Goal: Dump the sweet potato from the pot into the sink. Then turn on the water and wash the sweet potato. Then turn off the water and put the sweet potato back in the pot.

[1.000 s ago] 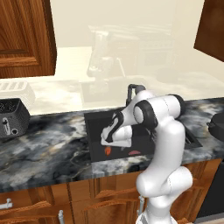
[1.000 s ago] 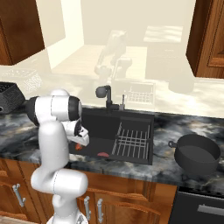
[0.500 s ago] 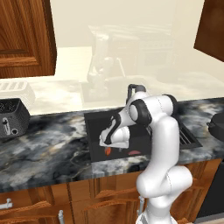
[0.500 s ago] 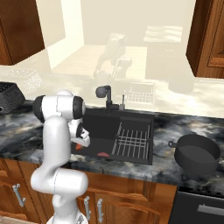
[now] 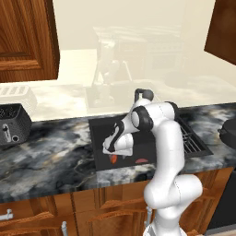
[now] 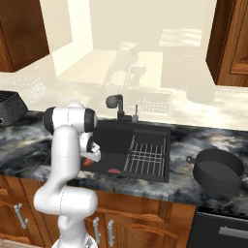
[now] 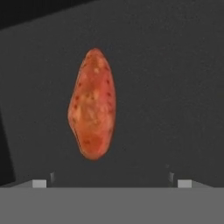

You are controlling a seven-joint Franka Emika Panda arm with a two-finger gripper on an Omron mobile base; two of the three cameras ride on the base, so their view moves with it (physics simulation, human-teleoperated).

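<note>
End effector (image 5: 109,151) observed released, jaws spread wide and grasping nothing, lowered into the left part of the sink (image 5: 99,131), directly above the sweet potato (image 7: 92,104) lying free on the basin floor, with the pot (image 6: 218,169) standing on the tabletop (image 6: 186,140) right of the basin.

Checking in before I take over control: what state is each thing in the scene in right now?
sweet potato: lying loose on the sink floor, ungripped.
gripper: open, low in the sink above the sweet potato.
sink: no water seen running.
faucet: no stream visible.
pot: upright on the counter right of the sink, empty.
wire rack: resting in the sink's right half.
red sliver: lying flat on the sink floor.
</note>
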